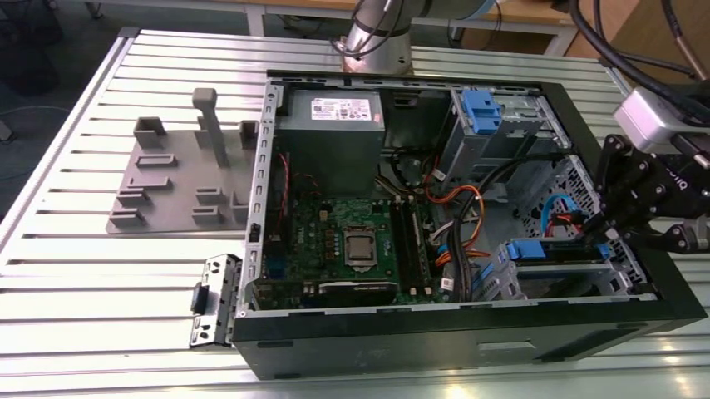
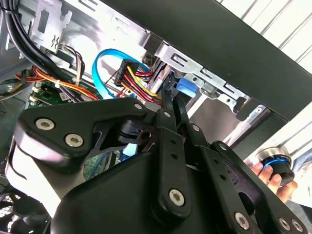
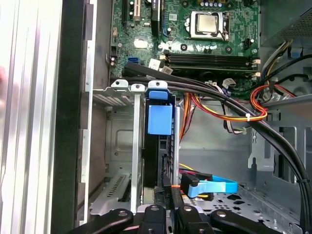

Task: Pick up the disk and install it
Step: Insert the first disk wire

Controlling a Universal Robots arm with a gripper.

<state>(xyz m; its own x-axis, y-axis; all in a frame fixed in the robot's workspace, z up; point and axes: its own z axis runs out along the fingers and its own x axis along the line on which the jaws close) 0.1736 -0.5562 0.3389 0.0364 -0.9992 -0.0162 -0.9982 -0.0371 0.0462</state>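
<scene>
1. Where the open computer case (image 1: 466,332) lies on its side on the slatted metal table (image 1: 89,274), the gripper (image 1: 608,234) hangs over the case's edge at about 3 o'clock in the exterior view.
2. Its fingers (image 3: 168,195) are clenched together, pinching a cable connector at the rear edge of the disk (image 3: 159,141), as the first wrist view shows.
3. That disk stands on edge in the metal drive cage (image 3: 122,146), its blue carrier tab (image 3: 160,119) facing the motherboard (image 3: 195,34).
4. From the exterior view, the cage sits at roughly 4 o'clock inside the case, with blue carrier plastic (image 1: 530,251) showing on top.
5. A blue data cable (image 3: 214,186) and red-yellow power wires (image 2: 134,80) lie just beside the gripper's linkage.
6. A second blue bracket (image 1: 480,108) sits in the upper bay at about 1 o'clock.
7. The grey power supply (image 1: 331,125) occupies the 12 o'clock corner.
8. A grey fixture block (image 1: 183,183) rests on the table at 9 o'clock, right beside the case.
9. A person's fingers (image 2: 267,174) hold a round black knob (image 2: 275,163) in the second wrist view.
</scene>
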